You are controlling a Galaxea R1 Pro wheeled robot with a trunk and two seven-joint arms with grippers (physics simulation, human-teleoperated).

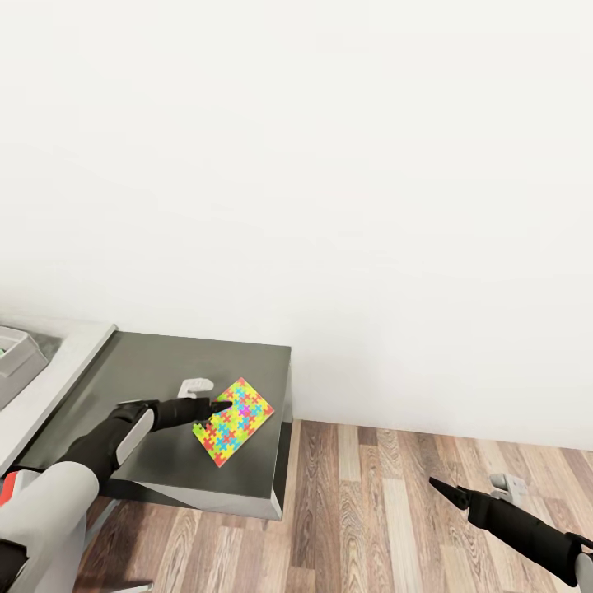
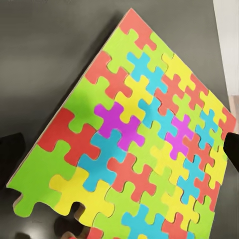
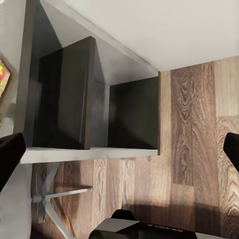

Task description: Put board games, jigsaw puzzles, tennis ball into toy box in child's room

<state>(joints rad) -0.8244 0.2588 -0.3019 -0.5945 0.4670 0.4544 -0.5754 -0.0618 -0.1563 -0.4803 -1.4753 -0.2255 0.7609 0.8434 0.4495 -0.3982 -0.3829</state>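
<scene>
Lying flat on the dark grey cabinet top (image 1: 165,371), the jigsaw puzzle (image 1: 233,421) sits near the top's front right corner, its long axis running diagonally from the near left to the far right. It is a thin rectangular card printed with interlocking red, yellow, green, blue and purple pieces; the left wrist view shows its glossy face (image 2: 144,144) close up, with a notched near edge. The left gripper (image 1: 221,405) reaches over the puzzle's left edge, its dark fingers spread with nothing between them. The pale grey table (image 1: 49,387) joins the cabinet on the left, and a corner of the light grey toy box (image 1: 18,350) shows at the far left. The right gripper (image 1: 441,487) hangs over the wood-plank floor (image 1: 371,511), well apart from the cabinet; its fingers (image 3: 11,157) stand wide apart. The right wrist view shows the cabinet's open side shelves (image 3: 84,94).
</scene>
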